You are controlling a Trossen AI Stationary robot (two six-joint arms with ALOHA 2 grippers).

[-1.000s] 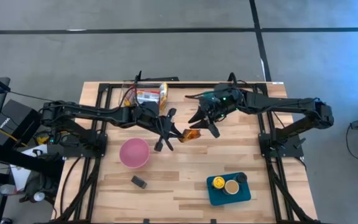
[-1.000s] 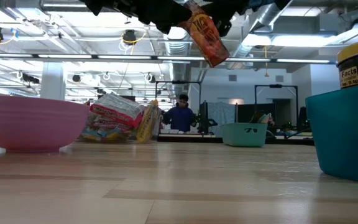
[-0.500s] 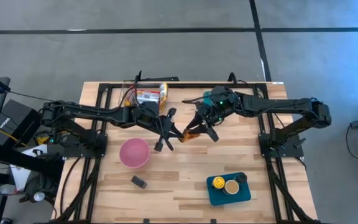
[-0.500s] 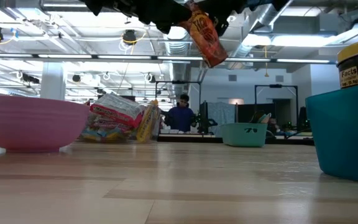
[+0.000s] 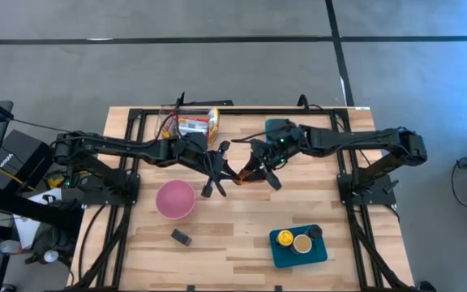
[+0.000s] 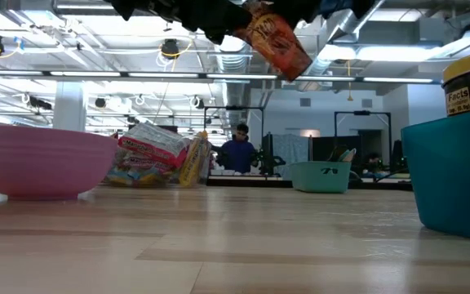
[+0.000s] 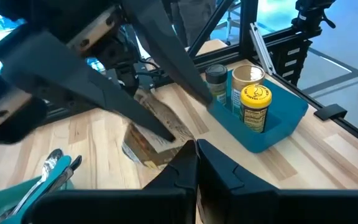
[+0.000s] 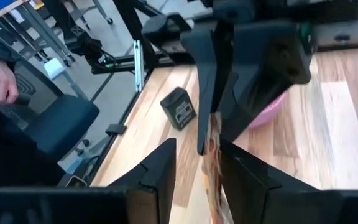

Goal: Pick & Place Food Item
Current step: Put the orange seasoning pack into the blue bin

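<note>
Above the middle of the wooden table (image 5: 242, 219), both arms meet at an orange snack packet (image 5: 246, 173) held in the air. The left gripper (image 5: 227, 174) is clamped tight on one end. The right gripper (image 5: 258, 172), fingers narrowly parted, is around the other end, not yet gripping it. A pink bowl (image 5: 175, 199) sits nearby, below them.

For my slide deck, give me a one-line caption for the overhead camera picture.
Above the wooden table, left gripper and right gripper meet on an orange snack packet, beside a pink bowl.
</note>
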